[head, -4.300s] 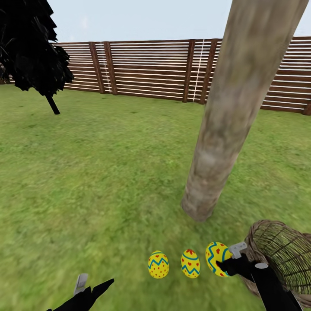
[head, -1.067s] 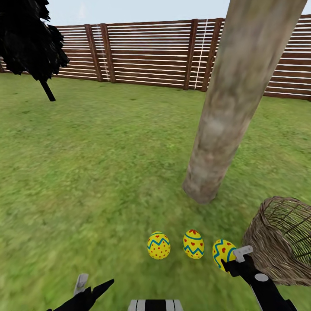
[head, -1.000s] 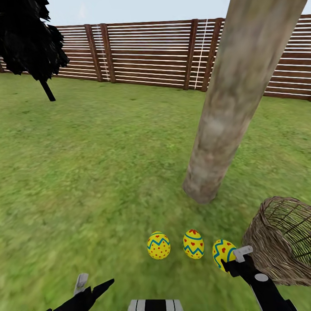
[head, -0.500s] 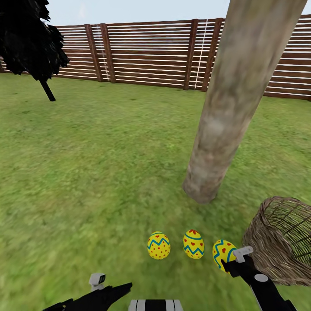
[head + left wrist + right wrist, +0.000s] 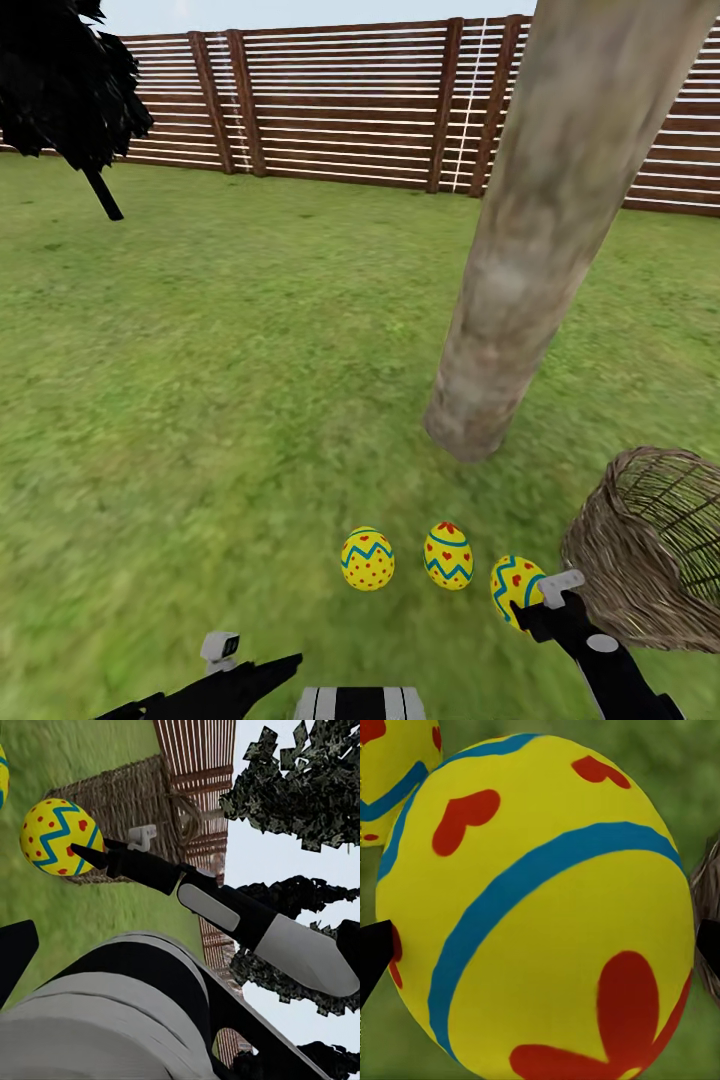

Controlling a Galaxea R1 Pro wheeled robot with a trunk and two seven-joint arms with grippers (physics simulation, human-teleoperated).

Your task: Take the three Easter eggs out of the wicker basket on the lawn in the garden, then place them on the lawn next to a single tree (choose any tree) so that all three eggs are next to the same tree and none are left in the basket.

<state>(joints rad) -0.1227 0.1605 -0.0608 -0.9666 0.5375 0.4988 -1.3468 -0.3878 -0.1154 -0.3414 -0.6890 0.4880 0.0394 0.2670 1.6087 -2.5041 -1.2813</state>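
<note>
Left gripper (image 5: pixel 255 672) hangs low over the lawn (image 5: pixel 200 400), clear of the eggs, its fingers apart with nothing between; left egg (image 5: pixel 367 559) and middle egg (image 5: pixel 448 555) stand upright on the grass, long axis vertical and narrow end up, near the foot of the tree (image 5: pixel 520 260). Right egg (image 5: pixel 517 591) is held off the grass, just beside the basket (image 5: pixel 640 560), tilted. Right gripper (image 5: pixel 540 608) has this egg clamped, with fingertips either side. Risk: a careless release could tip the egg so it rolls away from the trunk or against the basket.
</note>
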